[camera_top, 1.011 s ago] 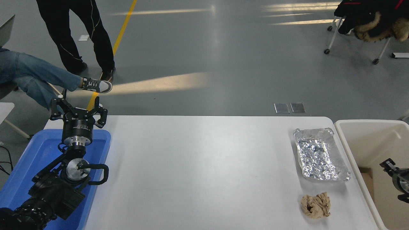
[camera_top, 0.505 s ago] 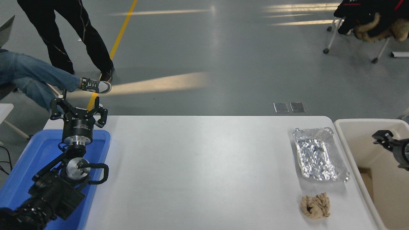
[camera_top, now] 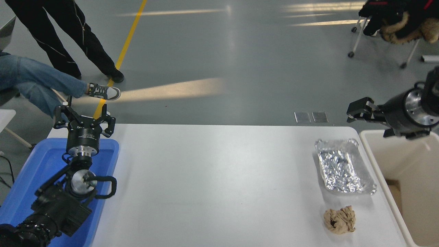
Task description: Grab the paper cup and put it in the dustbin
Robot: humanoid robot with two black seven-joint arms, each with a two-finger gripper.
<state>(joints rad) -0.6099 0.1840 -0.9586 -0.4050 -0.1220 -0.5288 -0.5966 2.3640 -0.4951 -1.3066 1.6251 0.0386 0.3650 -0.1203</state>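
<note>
The paper cup is out of view. The dustbin [camera_top: 402, 161], a large cream-beige bin, stands off the table's right edge, and part of its inside shows. My right gripper [camera_top: 355, 110] hangs in the air above the bin's far left corner. It points left, open, with nothing between its fingers. My left gripper [camera_top: 84, 120] stays parked, open, over the far end of a blue tray [camera_top: 37, 164] at the lower left.
A crinkled foil tray [camera_top: 343, 166] lies on the table's right side, with a crumpled brown paper wad [camera_top: 339, 220] nearer to me. Beyond the table's far left corner, one person stands [camera_top: 68, 37] and another sits [camera_top: 37, 82]. A wheeled chair [camera_top: 394, 24] stands at the far right.
My right arm has risen out of the dustbin and swung up and left to above its far corner. The standing person has stepped left. The left arm has not moved.
</note>
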